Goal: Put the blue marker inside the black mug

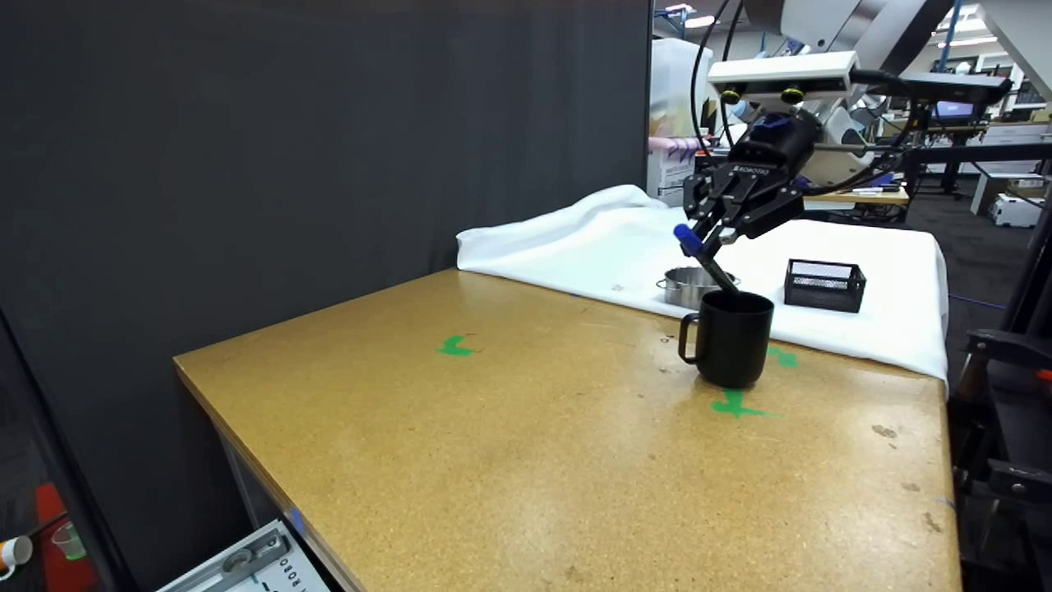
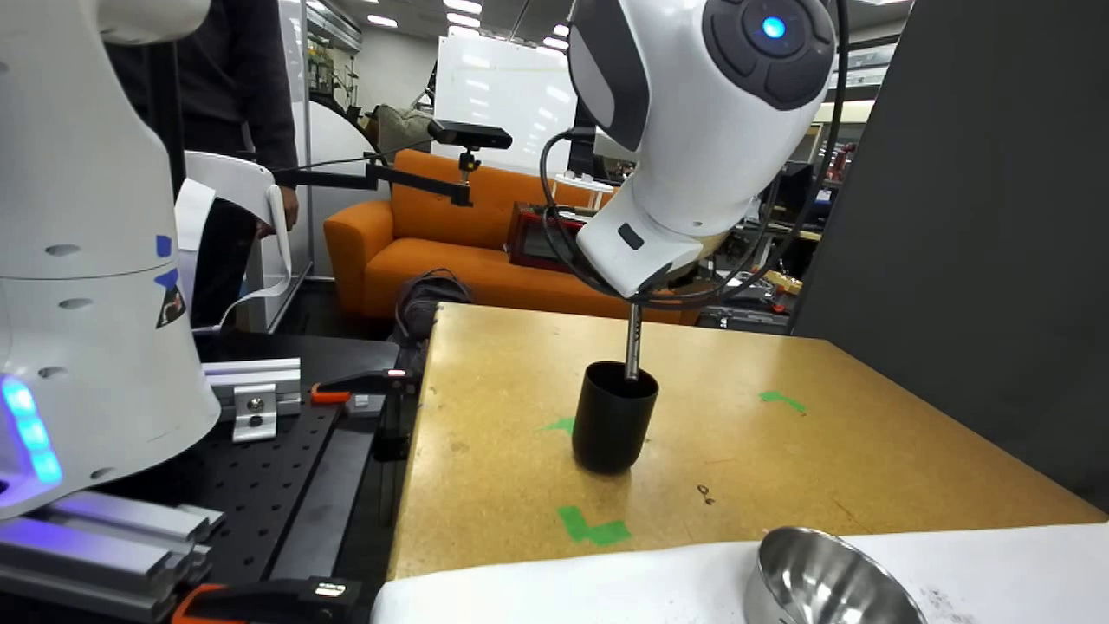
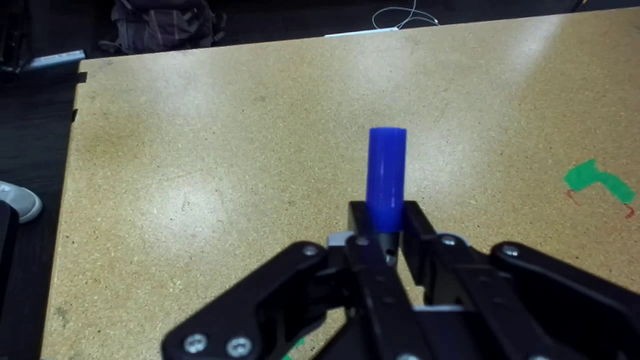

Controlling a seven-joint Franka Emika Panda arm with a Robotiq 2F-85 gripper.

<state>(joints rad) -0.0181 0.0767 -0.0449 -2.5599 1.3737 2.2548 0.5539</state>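
While the black mug [image 1: 734,341] stood upright on the tan tabletop [image 1: 493,452], its loop handle [image 1: 683,337] showing in an exterior view, you had the blue marker [image 1: 714,271] leaning down to the mug's mouth [image 2: 606,374]. Your gripper [image 3: 385,217] was drawn in tight, a fingertip [image 3: 417,225] against each side of the marker around the foot of its blue cap [image 3: 386,167], and the rest of the cap stuck out past the pinch in the wrist view. Beyond your grip ran the dark barrel [image 2: 634,338], whose lower end reached the mug's mouth in both exterior views. It seemed to dip just inside, though with dark against dark you could hardly have sworn to the depth. The mug itself stood between two patches of green tape [image 2: 606,532], near both. On the white cloth [image 1: 900,275] behind it in an exterior view you had two more containers, set apart from each other: a silver pot [image 1: 684,289] with small loop handles, partly covered by the marker and the mug, and a black mesh basket [image 1: 822,298]. Your pot's bright inner wall [image 2: 806,568] showed in an exterior view. Well apart, by a lower corner, were a white-and-orange mug [image 1: 16,549] and a clear cup [image 1: 68,541] with green at its base.
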